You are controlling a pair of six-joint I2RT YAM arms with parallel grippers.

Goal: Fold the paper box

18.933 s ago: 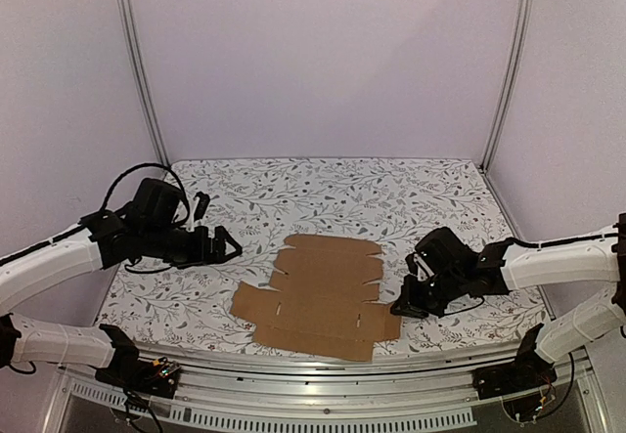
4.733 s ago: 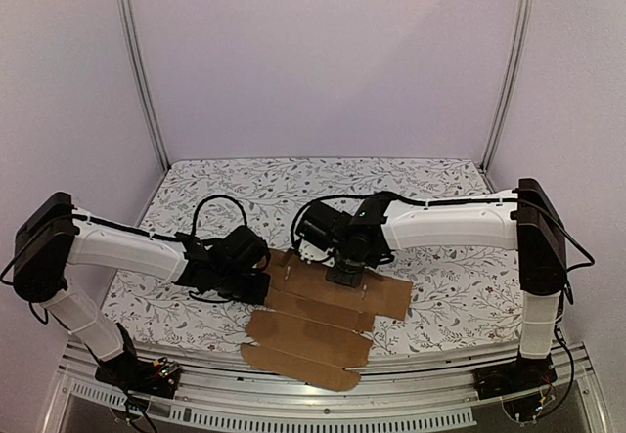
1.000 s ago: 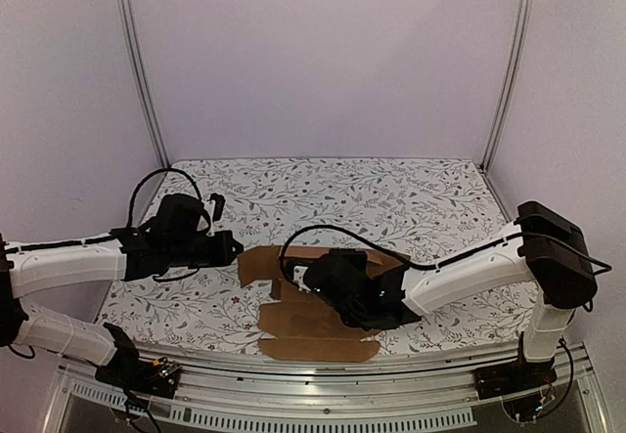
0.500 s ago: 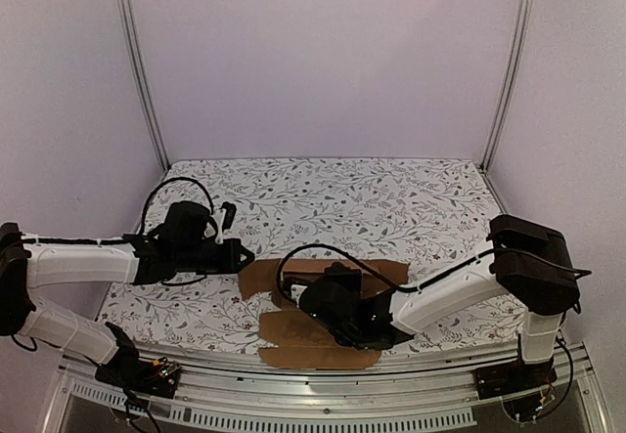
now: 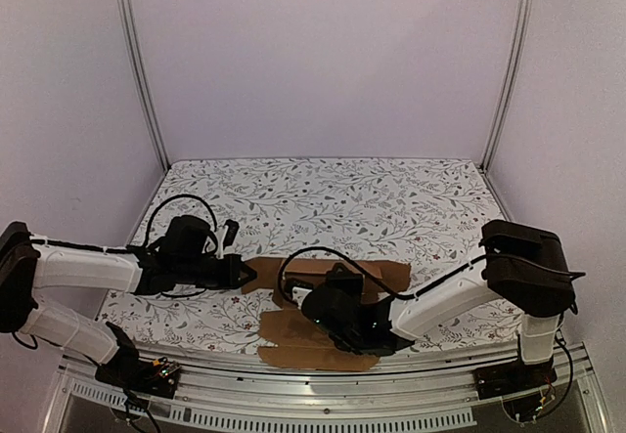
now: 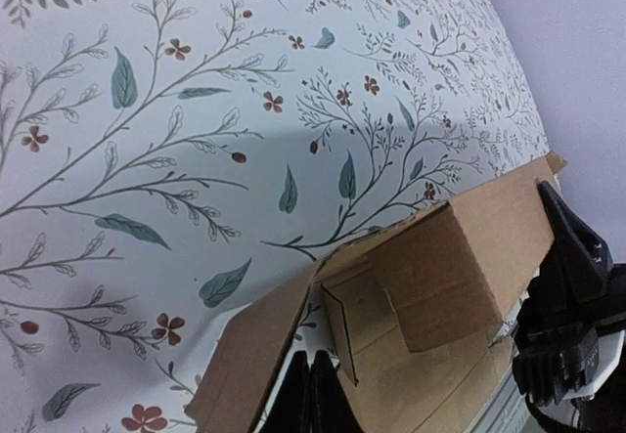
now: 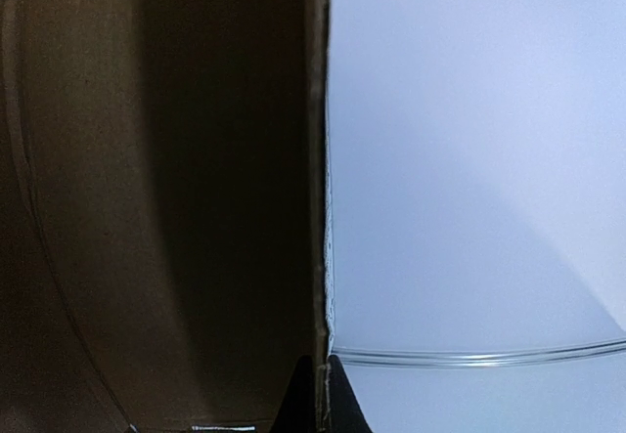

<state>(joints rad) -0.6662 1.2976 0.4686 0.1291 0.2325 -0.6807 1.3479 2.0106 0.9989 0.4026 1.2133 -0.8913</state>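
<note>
Both wrist views show the right gripper (image 7: 315,396) pinching the paper box (image 7: 147,208) — left gripper (image 6: 313,394) closed.

Floral-patterned tablecloth (image 5: 323,189) spread flat, leaves and small red flowers on white. Plain pale walls (image 5: 323,62) behind and to both sides, metal posts (image 5: 137,62) in the back corners, metal rail (image 5: 440,386) along the near edge.
</note>
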